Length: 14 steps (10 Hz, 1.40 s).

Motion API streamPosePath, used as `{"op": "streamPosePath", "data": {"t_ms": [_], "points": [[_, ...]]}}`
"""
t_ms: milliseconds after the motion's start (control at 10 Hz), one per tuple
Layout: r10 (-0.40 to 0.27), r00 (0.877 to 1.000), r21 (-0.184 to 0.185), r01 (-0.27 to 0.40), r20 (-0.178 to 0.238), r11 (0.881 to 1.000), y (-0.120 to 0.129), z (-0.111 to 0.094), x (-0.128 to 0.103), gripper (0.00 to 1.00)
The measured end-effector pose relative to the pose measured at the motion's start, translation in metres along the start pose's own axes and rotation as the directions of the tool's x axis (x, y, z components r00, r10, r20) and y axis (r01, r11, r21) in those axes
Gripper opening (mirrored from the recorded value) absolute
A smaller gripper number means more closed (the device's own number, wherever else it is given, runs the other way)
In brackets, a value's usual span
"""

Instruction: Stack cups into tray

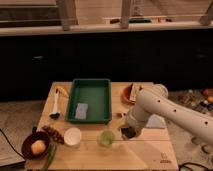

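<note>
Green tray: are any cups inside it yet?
No. The tray holds only a grey-blue pad; green cup beside the gripper and white cup stand outside.
</note>
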Motion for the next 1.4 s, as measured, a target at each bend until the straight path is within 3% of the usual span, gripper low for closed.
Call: {"op": "streamPosePath", "data": {"t_ms": [700,1400], "points": [[-0.072,0.997,-0.035,0.073,0.023,0.997,-0.035,-0.002,-0.029,0.02],[-0.101,0.994,-0.056,0.104,0.046,0.993,-0.065,0.008,-0.033,0.02]]}}
